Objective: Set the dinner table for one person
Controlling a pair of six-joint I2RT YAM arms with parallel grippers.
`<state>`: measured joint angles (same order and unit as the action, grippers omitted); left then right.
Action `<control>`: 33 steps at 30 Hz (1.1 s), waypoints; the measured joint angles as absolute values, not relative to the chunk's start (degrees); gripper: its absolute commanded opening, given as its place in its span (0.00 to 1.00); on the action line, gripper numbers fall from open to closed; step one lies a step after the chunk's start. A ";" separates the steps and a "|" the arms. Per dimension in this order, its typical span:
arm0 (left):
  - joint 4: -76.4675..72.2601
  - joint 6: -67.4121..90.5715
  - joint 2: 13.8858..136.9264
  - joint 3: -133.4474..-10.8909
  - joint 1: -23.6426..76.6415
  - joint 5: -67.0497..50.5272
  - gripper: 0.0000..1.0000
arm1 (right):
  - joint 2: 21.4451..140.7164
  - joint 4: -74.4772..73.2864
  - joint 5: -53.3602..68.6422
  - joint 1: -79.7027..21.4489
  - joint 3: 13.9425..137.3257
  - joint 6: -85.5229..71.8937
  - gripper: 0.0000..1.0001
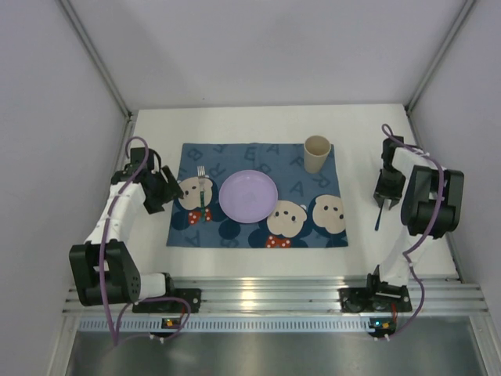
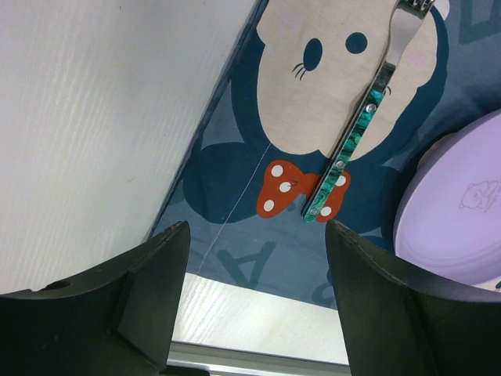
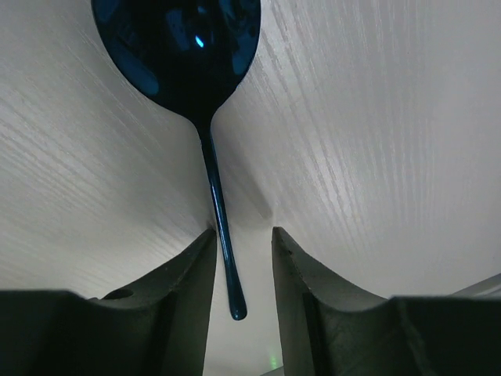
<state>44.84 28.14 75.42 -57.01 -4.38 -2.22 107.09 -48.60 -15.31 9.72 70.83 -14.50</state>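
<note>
Two claws, left open, right closing. Right gripper (image 3: pixel 243 235) straddles spoon (image 3: pixel 180 39) handle on table (image 1: pixel 258 125), right of mat (image 1: pixel 235 233); left gripper (image 2: pixel 257 231) hovers near fork (image 2: pixel 356 133). Risk: thin handle hugs one finger, off-centre squeeze may twist or drop spoon during lift.

A plain pale-grey back wall (image 1: pixel 266 47), left wall (image 1: pixel 47 117) and right wall (image 1: pixel 477 117) enclose the scene. An aluminium post (image 1: pixel 98 63) lines the back left corner, a second post (image 1: pixel 440 55) the back right. The light is soft and even, the shadows faint.
</note>
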 measured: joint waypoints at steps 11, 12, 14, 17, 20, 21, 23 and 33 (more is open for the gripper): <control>45.06 27.94 76.66 -58.39 -4.36 0.47 0.74 | 112.53 -48.45 -14.00 11.53 78.28 -14.17 0.29; 45.08 27.97 76.66 -58.39 -4.36 0.78 0.74 | 112.88 -48.29 -13.72 11.55 78.85 -14.13 0.27; 45.19 27.99 76.66 -58.41 -4.36 1.23 0.74 | 113.16 -47.59 -12.93 11.57 79.26 -14.15 0.14; 45.43 28.21 76.66 -58.41 -4.36 1.98 0.74 | 113.51 -47.35 -11.99 11.60 79.68 -14.04 0.00; 45.58 28.60 76.66 -58.41 -4.36 2.68 0.74 | 113.65 -47.29 -11.40 11.88 79.99 -14.06 0.00; 45.60 28.67 76.66 -58.41 -4.36 2.68 0.74 | 113.65 -47.27 -11.09 12.03 80.01 -14.04 0.00; 45.60 28.86 76.66 -58.41 -4.34 2.72 0.74 | 113.62 -47.29 -10.59 12.23 80.01 -14.06 0.00; 45.52 28.86 76.66 -58.39 -3.86 2.50 0.74 | 108.77 -47.11 -9.80 9.26 80.79 -15.66 0.00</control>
